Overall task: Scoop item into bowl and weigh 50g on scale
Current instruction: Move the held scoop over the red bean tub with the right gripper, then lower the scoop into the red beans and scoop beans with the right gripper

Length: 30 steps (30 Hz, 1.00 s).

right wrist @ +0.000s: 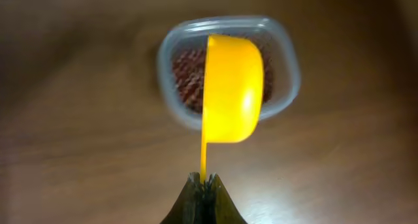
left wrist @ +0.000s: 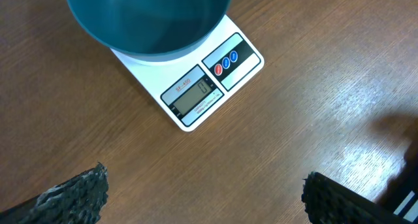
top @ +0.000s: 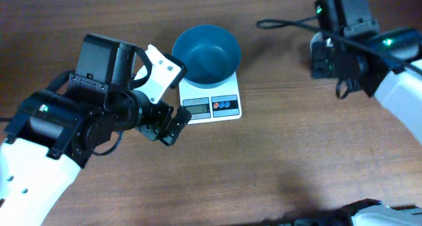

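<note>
- At mid-table in the overhead view, the scale (top: 211,106) sits square on the wood. The bowl (top: 206,53) is on its platform, overhanging toward 12 o'clock. The display and buttons run along the 6 o'clock edge.
- The left gripper (top: 170,126) is at 8 o'clock of the scale, just beside its corner and touching nothing. Its fingers point toward 4 o'clock.
- The right arm (top: 349,48) is at 2 o'clock of the frame, well apart from the scale. Its fingers are hidden under the arm body here. A black cable (top: 283,23) trails off toward 10 o'clock.
- Left wrist view: the two finger pads (left wrist: 72,198) are spread wide, one at 7 o'clock and one at 5 o'clock, with bare table (left wrist: 294,119) between them. The scale lies skewed at 12 o'clock, the bowl cut off by the top edge. The display (left wrist: 194,96) is lit grey, its digits too small to read. The red and blue buttons (left wrist: 226,61) are at 2 o'clock of it.
- Right wrist view: the right gripper (right wrist: 204,185) has its fingers pressed together on the thin handle of a yellow scoop (right wrist: 232,87). The cup is turned on edge, open side facing 9 o'clock.
- Behind the scoop is a clear tub (right wrist: 281,48), blurred. The beans (right wrist: 189,77) lie in it as a dark reddish heap, seen at 9 o'clock of the cup.
</note>
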### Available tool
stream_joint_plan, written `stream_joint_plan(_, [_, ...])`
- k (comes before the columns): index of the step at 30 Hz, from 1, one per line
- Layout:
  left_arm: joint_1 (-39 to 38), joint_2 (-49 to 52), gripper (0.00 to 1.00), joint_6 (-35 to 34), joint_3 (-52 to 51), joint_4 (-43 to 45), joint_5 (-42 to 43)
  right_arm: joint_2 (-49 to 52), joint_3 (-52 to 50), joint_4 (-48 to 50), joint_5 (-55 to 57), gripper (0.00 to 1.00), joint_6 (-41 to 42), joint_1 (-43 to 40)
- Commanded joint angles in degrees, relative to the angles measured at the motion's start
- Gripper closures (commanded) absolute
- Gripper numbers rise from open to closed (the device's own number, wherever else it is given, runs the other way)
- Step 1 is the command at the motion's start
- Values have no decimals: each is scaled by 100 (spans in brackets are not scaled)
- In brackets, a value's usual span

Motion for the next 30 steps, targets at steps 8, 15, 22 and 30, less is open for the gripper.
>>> stream_joint_plan(8, [11, 13, 1, 90, 96, 9, 66, 20, 197, 553, -525, 96, -2044, -1255])
stream_joint_plan(15, [11, 13, 1, 90, 96, 7, 66, 605, 1213, -297, -1001, 96, -2083, -1327])
stream_joint_plan(22, [11, 13, 1, 90, 96, 9, 66, 1808, 2184, -1375, -903, 96, -2159, -1327])
stream_joint_plan(30, [11, 13, 1, 90, 96, 9, 66, 2192, 2179, -1220, -577, 96, -2435, -1327])
